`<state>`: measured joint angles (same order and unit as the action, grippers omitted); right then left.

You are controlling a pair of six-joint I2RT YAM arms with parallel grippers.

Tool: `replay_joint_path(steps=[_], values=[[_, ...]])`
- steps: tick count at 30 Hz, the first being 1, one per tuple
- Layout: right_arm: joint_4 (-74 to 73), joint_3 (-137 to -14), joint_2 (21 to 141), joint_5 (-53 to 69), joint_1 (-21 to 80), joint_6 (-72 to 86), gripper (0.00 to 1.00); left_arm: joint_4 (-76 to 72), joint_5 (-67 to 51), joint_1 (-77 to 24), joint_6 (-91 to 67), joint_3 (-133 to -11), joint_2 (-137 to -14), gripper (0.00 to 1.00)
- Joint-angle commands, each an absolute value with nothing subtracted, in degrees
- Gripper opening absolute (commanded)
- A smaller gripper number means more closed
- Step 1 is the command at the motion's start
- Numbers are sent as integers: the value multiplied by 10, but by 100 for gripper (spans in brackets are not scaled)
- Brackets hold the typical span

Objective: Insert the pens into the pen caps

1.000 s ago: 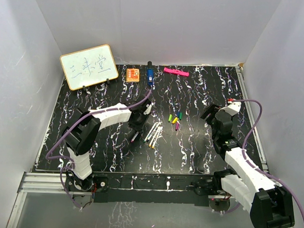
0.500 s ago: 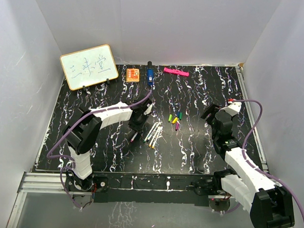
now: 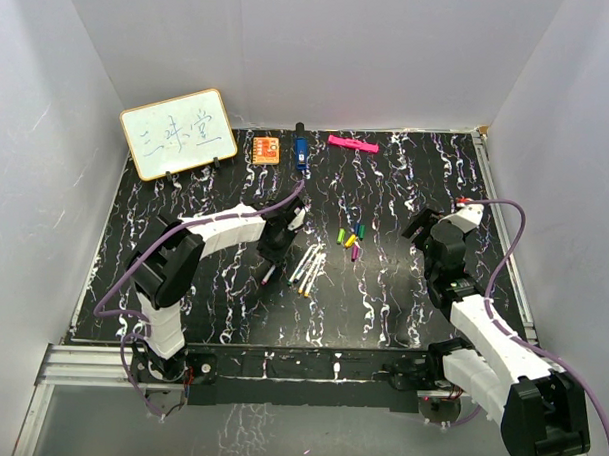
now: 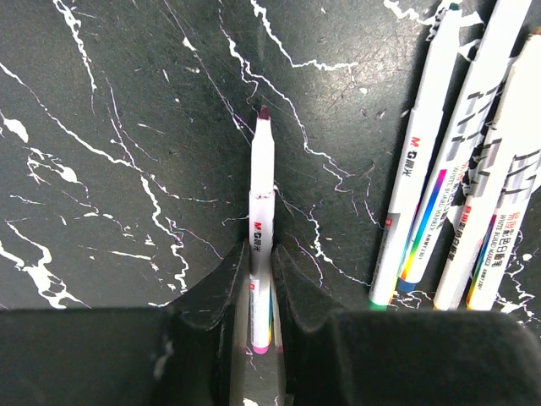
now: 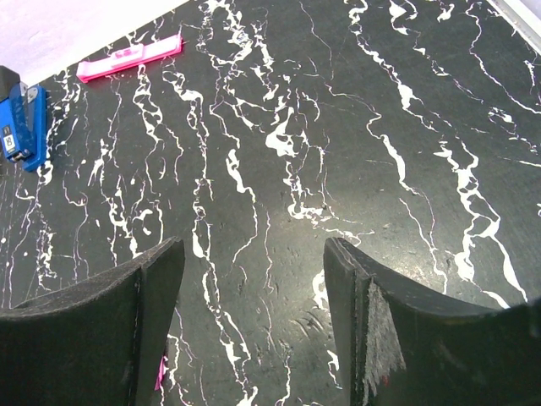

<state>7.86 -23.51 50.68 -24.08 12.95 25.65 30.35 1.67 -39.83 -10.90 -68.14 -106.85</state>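
The left pincer (image 4: 260,258) is clamped on a thin white-barrelled pen (image 4: 263,178) with a dark magenta tip, above the black marbled table (image 4: 127,101); the right pincer (image 5: 254,262) gapes wide, holding nothing.

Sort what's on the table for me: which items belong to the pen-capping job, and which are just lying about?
Job: held pen, in the jaws of the left gripper; loose pens beside it; pen caps further right.
Lying about: whiteboard; orange card; blue object; pink bar, all at the far edge.
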Motion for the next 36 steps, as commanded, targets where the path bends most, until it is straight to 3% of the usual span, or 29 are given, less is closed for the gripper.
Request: replay_joint_path(steps=[1, 7, 12, 17, 19, 23, 29, 36], values=[[102, -241, 512, -246, 127, 257, 66, 373, -28, -402, -106, -627, -1119, 0], [83, -249, 528, -245, 127, 255, 77, 335, -9, -402, -105, -644, -1078, 0], [67, -262, 546, -241, 127, 250, 80, 328, 5, -402, -103, -664, -1055, 0], [61, -270, 563, -204, 128, 239, 93, 321, 7, -402, -105, -673, -1009, 0], [58, -273, 575, -187, 131, 238, 90, 311, 4, -401, -105, -673, -986, 0], [38, -288, 606, -179, 155, 237, 74, 277, -11, -401, -103, -662, -945, 0], [26, -306, 638, -195, 212, 241, 59, 242, -36, -401, -97, -650, -918, 0], [0, -346, 696, -213, 265, 254, 55, 144, -86, -402, -94, -592, -863, 0]])
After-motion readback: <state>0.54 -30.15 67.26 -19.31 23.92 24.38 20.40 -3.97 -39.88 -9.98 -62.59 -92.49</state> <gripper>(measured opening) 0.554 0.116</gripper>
